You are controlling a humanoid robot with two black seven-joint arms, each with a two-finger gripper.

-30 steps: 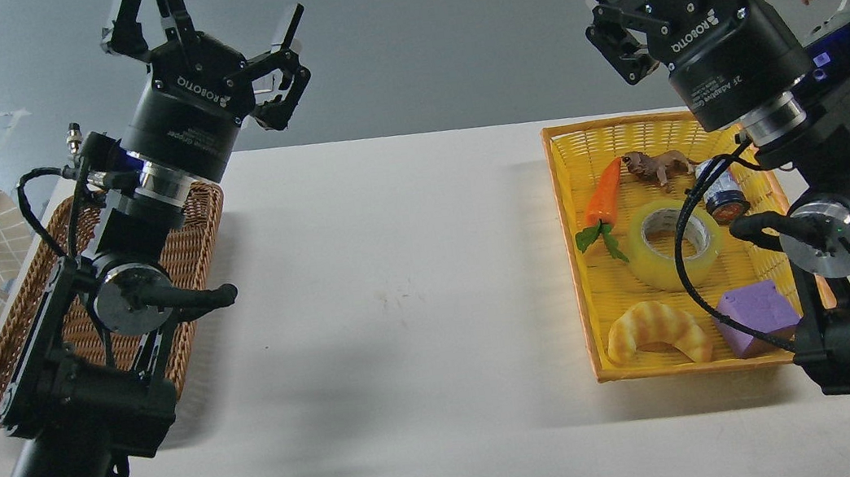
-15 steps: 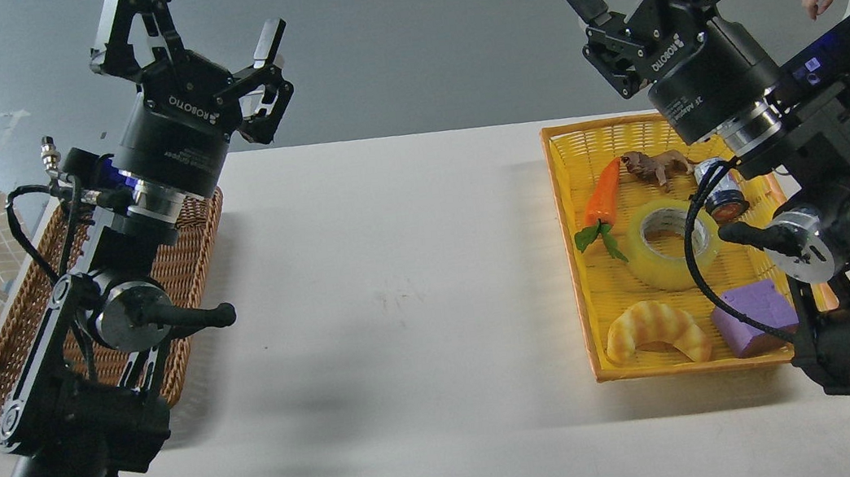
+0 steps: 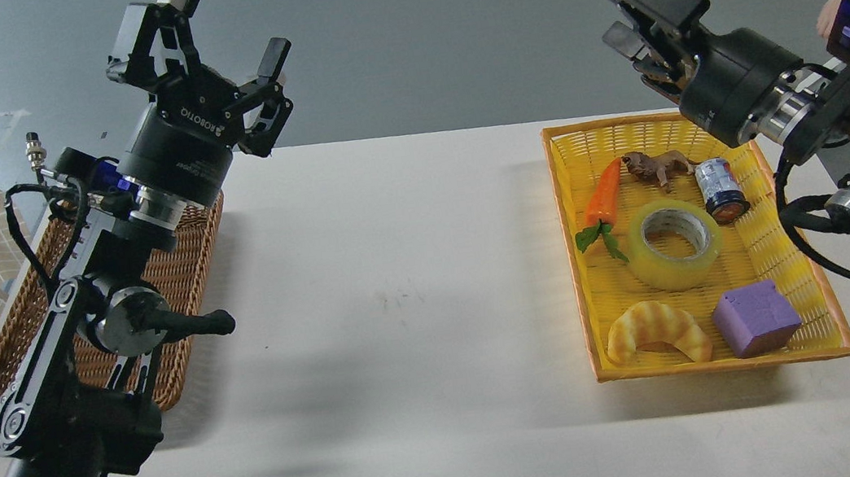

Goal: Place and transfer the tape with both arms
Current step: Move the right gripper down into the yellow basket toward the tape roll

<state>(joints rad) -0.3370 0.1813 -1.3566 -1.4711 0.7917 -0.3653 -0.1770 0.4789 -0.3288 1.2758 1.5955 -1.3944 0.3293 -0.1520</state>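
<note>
Now that my right gripper (image 3: 620, 3) has swung sideways, fingers unreadable, the tape (image 3: 673, 243) lies uncovered in the yellow basket (image 3: 795, 239); left gripper (image 3: 230, 34) hovers open.

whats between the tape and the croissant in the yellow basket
Nothing. In the head view, the tape and the croissant lie apart, with only bare weave of the yellow basket between them. The purple block sits off to the right.
</note>
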